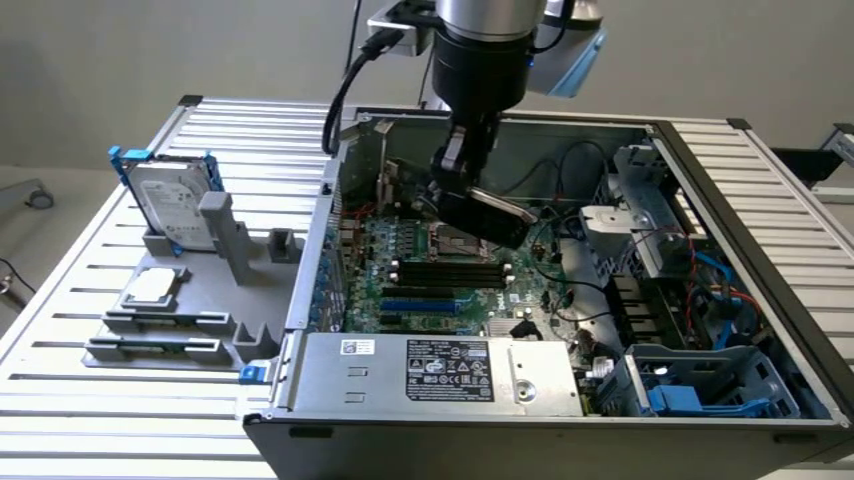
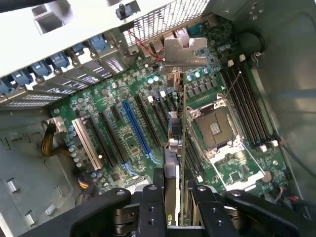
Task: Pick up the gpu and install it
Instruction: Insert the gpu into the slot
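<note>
One claw [image 1: 465,196] is gripping one gpu [image 1: 491,216]. One open computer case [image 1: 534,452] is holding one motherboard [image 1: 537,290] and one power supply [image 1: 441,370]. One blue slot [image 2: 136,126] and one white slot [image 2: 88,143] are showing on the board. One hard drive [image 1: 174,200] and one processor chip [image 1: 151,285] are resting on one grey holder [image 1: 254,332] on one desk [image 1: 80,392].

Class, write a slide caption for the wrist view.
Gripper holding the gpu edge-on over the motherboard.
</note>
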Robot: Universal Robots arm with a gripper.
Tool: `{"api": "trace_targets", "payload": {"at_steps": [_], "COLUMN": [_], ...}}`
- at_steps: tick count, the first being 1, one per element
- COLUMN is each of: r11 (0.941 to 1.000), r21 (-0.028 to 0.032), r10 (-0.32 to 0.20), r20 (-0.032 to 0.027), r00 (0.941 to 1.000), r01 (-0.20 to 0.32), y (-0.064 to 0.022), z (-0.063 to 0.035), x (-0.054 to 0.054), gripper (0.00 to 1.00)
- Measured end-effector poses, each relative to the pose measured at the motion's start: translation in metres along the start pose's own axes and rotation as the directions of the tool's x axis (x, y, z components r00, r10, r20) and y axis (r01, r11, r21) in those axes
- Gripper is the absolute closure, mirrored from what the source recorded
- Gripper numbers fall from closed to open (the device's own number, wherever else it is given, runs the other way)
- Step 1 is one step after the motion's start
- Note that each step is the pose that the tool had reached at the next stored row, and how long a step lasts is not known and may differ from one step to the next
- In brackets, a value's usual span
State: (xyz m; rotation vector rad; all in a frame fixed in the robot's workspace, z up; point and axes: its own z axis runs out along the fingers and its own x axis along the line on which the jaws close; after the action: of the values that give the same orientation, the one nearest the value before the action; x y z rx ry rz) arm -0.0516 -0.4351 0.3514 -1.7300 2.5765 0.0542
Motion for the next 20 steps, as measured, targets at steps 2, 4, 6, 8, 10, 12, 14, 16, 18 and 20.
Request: {"api": "trace_targets", "payload": {"at_steps": [2,4,6,8,10,12,14,16,18,20], "r11": [0.9994,0.9974,0.9941,0.9893,0.9835,0.9765,0.9677,0.958,0.9488,0.9431], "r21": [-0.0013,-0.003,-0.0049,-0.0069,-0.0087,-0.0105,-0.0125,-0.0141,-0.0142,-0.0131], "r10": [-0.036,-0.072,-0.108,-0.145,-0.181,-0.215,-0.252,-0.287,-0.315,-0.332], "r20": [-0.0001,-0.0002,-0.0005,-0.0005,-0.0005,-0.0003,-0.0003,0.0001,0.0006,0.0005], "r00": [0.9994,0.9974,0.9941,0.9894,0.9835,0.9765,0.9677,0.9581,0.9489,0.9432], "r01": [0.036,0.072,0.108,0.145,0.181,0.215,0.252,0.287,0.315,0.332], "y": [0.0,0.0,0.0,0.0,0.0,0.0,0.0,0.0,-0.0001,-0.0002], "z": [0.0004,0.001,0.0015,0.002,0.0025,0.0031,0.0036,0.0044,0.0055,0.0065], "x": [0.0,0.0,0.0001,0.0001,0.0001,0.0001,0.0002,0.0002,0.0004,0.001], "gripper": [0.74,0.74,0.74,0.74,0.74,0.74,0.74,0.74,0.74,0.74]}}
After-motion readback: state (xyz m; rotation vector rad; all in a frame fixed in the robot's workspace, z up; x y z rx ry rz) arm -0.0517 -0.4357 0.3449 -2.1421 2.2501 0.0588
